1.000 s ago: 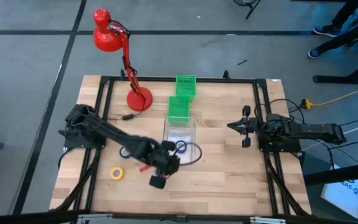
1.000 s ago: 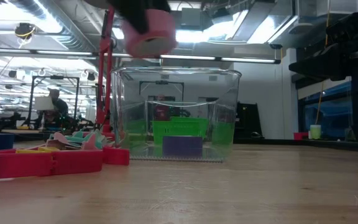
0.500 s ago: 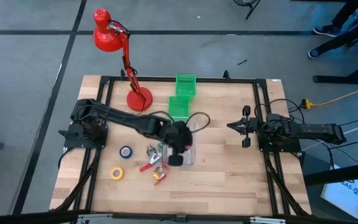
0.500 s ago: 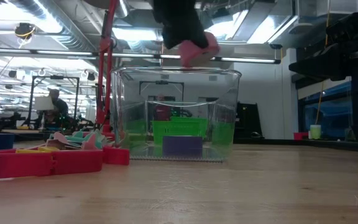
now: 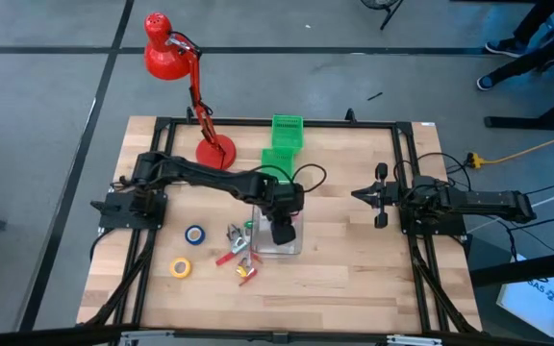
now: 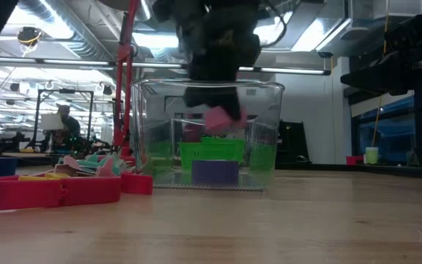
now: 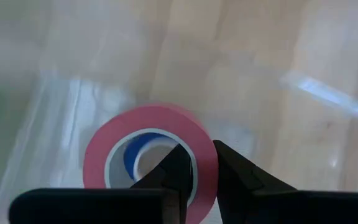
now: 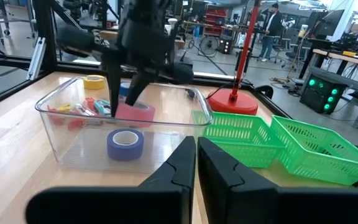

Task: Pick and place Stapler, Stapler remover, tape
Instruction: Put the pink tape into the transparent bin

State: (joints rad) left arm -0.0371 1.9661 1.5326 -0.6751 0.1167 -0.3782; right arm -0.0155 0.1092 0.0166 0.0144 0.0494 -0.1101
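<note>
My left gripper (image 5: 282, 234) reaches down into the clear plastic container (image 5: 258, 207) and is shut on the pink-red tape roll (image 6: 222, 117), also seen in the left wrist view (image 7: 148, 121). One blue tape roll (image 8: 126, 144) lies flat on the container's floor below it. On the table left of the container lie a second blue roll (image 5: 194, 234), the yellow roll (image 5: 180, 268) and red stapler pieces (image 5: 234, 252). My right gripper (image 5: 359, 195) waits shut near the right edge, touching nothing. My left gripper pinches the wall of the pink-red roll's ring (image 7: 205, 146), one finger inside the hole and one outside. The fingers come from above, pointing down into the container. The roll hangs tilted, clear of the container's floor and above the blue roll.
Two green mesh baskets (image 5: 287, 130) (image 5: 277, 165) sit just beyond the container's far end. A red desk lamp stands on its base (image 5: 214, 152) at the far left. A red stapler (image 6: 53, 192) lies close in the low view. Bare wood lies along the near edge.
My left gripper carried the pink-red roll from above the near-centre of the table toward the far-right, over the container's rim, and then lowered it inside. The roll stayed in the hold and now hangs below the rim. The right arm kept still.
</note>
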